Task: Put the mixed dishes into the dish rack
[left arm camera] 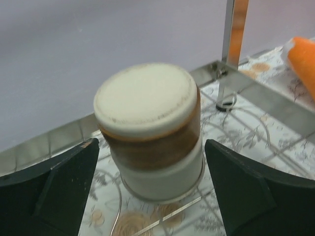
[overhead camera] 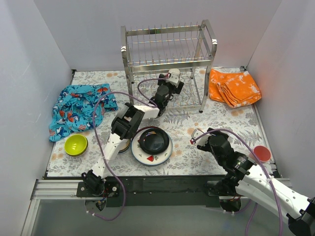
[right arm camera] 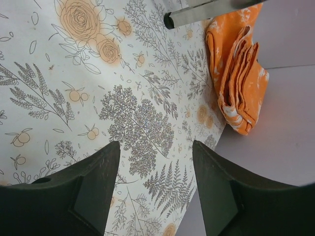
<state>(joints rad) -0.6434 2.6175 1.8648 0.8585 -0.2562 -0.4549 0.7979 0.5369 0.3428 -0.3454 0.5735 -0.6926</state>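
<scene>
Left wrist view shows a squat ceramic cup (left arm camera: 147, 123), cream with a brown band, standing upside down on the wire lower shelf of the two-tier chrome dish rack (overhead camera: 167, 61). The left gripper (left arm camera: 151, 157) sits around it with its black fingers (left arm camera: 59, 187) spread wide, a clear gap on either side, gripping nothing. In the top external view the left arm reaches from the near edge into the rack's lower tier. In front of the rack a black dish (overhead camera: 153, 140) rests on a white blue-rimmed plate (overhead camera: 140, 155). A lime bowl (overhead camera: 76, 144) sits to their left, and a blue patterned cloth (overhead camera: 78, 108) lies beyond it. The right gripper (overhead camera: 196, 137) hovers low over the floral table cover (overhead camera: 187, 162), parted and empty. A folded orange cloth (overhead camera: 234, 87) lies right of the rack.
</scene>
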